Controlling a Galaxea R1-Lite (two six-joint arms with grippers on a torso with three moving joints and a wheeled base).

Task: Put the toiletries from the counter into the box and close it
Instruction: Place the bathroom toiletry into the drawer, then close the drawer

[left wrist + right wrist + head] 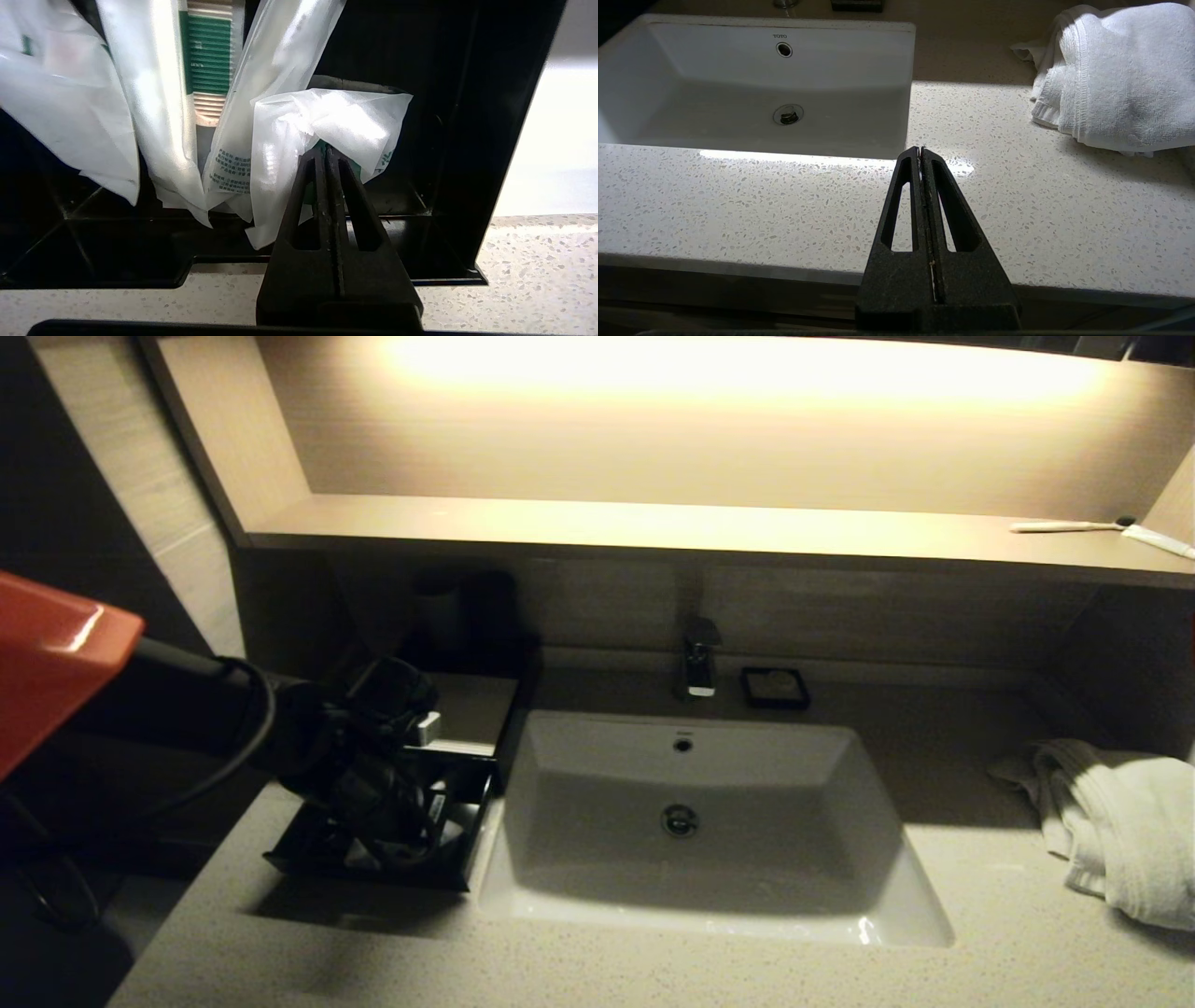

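The black box (471, 709) stands left of the sink with its front drawer (373, 870) pulled out. Several white sachets (154, 93), a green-marked tube (208, 51) and a clear-wrapped toothbrush (275, 60) lie in the drawer (467, 140). My left gripper (415, 840) reaches down into the drawer. In the left wrist view the left gripper (325, 151) has its fingers pressed together, with the tips pinching a crumpled white sachet (336, 116) at its green mark. My right gripper (920, 150) is shut and empty above the counter (738, 205) near its front edge, out of the head view.
The white sink (691, 803) sits mid-counter with the faucet (700, 658) and a small black soap dish (775, 688) behind it. A white towel (1120, 821) lies at the right. A bare toothbrush (1069, 526) lies on the lit shelf. A dark cup (448, 607) stands behind the box.
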